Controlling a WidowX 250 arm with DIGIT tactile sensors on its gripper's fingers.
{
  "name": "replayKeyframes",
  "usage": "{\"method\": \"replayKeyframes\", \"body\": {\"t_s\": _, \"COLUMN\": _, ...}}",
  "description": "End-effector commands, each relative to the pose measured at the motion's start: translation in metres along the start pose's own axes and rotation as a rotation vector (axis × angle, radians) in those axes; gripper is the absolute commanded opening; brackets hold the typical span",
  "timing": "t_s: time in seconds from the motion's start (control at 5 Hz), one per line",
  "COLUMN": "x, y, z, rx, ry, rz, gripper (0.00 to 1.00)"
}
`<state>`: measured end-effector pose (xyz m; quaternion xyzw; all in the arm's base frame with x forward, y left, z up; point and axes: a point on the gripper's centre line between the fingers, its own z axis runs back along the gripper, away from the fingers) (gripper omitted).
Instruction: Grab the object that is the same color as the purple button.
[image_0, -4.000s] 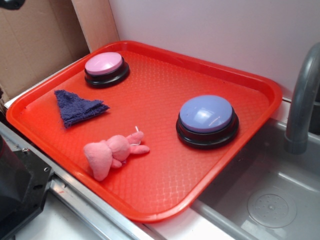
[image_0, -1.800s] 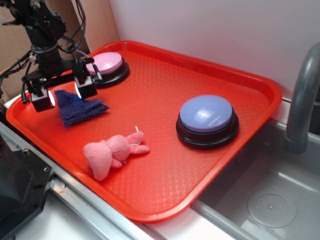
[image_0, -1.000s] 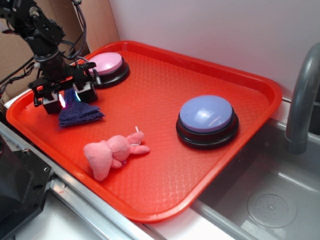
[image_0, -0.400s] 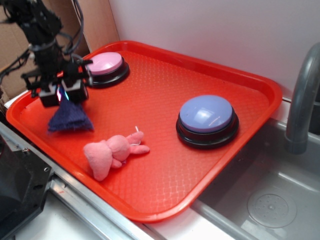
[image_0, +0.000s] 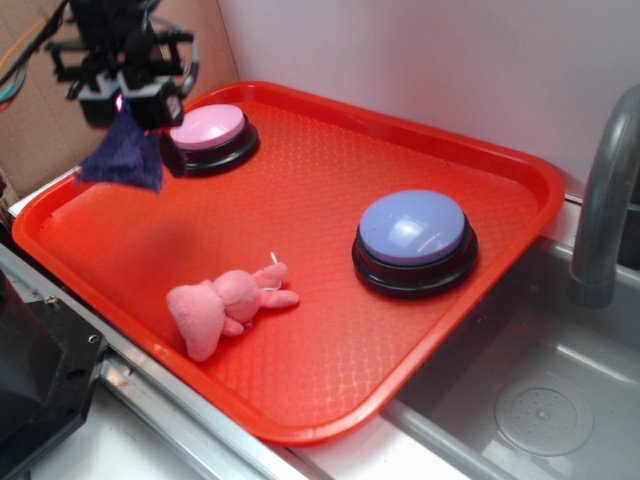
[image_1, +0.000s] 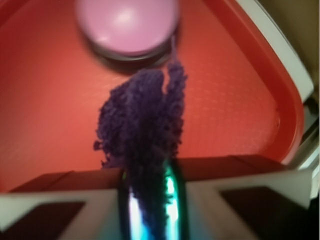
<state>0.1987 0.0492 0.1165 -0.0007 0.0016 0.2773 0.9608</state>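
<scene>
Red plastic tray (image_0: 300, 390) across most of the exterior view, beside a grey sink basin (image_0: 520, 400) with a grey faucet (image_0: 605, 200) at right. White wall behind; brown cardboard (image_0: 40, 130) at upper left.

Black WidowX arm at upper left, wrist pointing straight down, raised above the tray's far-left corner. Gripper (image_0: 122, 100) with fingers (image_1: 172, 192) clamped tight on the upper edge of the dark purple-blue cloth piece (image_0: 125, 160). Cloth hanging free below the fingers, clear of the tray, just left of the pink-topped button (image_0: 208, 130) in the exterior view; in the wrist view, draped downward (image_1: 142, 125) with the pink button (image_1: 127, 22) beyond it.

Lavender-blue dome button (image_0: 412, 228) on a black base toward the tray's right side, well apart from the cloth.

Pink plush toy (image_0: 225, 305) lying on the tray near its front edge, untouched.
</scene>
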Motion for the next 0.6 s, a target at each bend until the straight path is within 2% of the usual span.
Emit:
{"method": "replayKeyframes", "body": {"t_s": 0.0, "x": -0.023, "y": -0.033, "z": 0.062, "rx": -0.058, "ry": -0.019, "rz": -0.395, "gripper": 0.00}}
{"method": "replayKeyframes", "body": {"t_s": 0.2, "x": -0.036, "y": -0.040, "z": 0.063, "rx": -0.066, "ry": -0.048, "rz": -0.496, "gripper": 0.00}}
{"method": "replayKeyframes", "body": {"t_s": 0.4, "x": -0.038, "y": -0.037, "z": 0.061, "rx": -0.059, "ry": -0.065, "rz": -0.484, "gripper": 0.00}}
